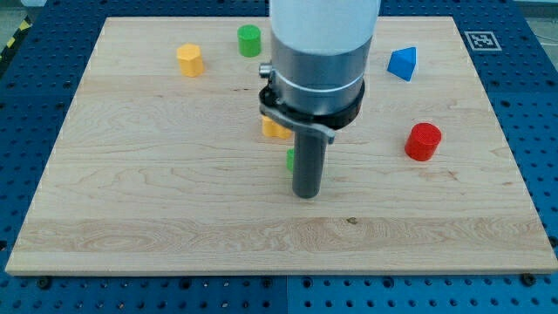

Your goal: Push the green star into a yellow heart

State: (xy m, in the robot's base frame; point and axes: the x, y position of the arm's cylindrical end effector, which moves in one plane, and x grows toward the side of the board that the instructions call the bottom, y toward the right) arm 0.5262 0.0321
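Only a green sliver of the green star (289, 160) shows, behind my rod's (307, 195) left side; orientation unreadable; no claw visible.

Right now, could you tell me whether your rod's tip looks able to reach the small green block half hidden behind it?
Probably yes: my tip sits in front of the small green block, nothing between them. The yellow block lies just above it, mostly hidden by the arm, so shapes are unclear.
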